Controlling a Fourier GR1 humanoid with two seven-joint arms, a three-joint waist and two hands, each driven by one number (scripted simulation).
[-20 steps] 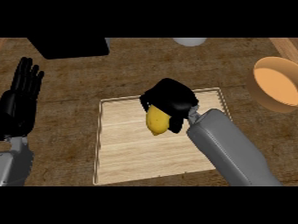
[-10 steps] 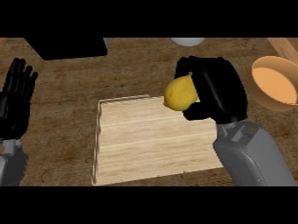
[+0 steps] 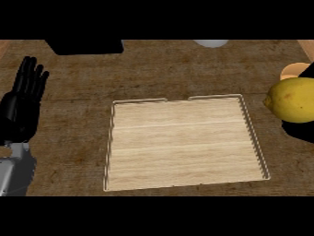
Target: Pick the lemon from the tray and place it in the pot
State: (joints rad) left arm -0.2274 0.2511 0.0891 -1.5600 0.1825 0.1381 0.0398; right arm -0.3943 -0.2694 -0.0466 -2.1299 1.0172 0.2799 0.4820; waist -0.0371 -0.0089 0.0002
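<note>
Lemon [image 3: 299, 100] moved right off tray [image 3: 184, 146], right hand [image 3: 309, 132] curled round it; left hand [image 3: 21, 107] fingers straight.

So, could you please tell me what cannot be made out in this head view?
- Pot: mostly hidden behind the lemon and the right robot hand; most of its inside is unseen.
- Right robot hand: cut by the right edge, its fingers covered by the lemon.
- Black object and pale object: cut at the top.
</note>
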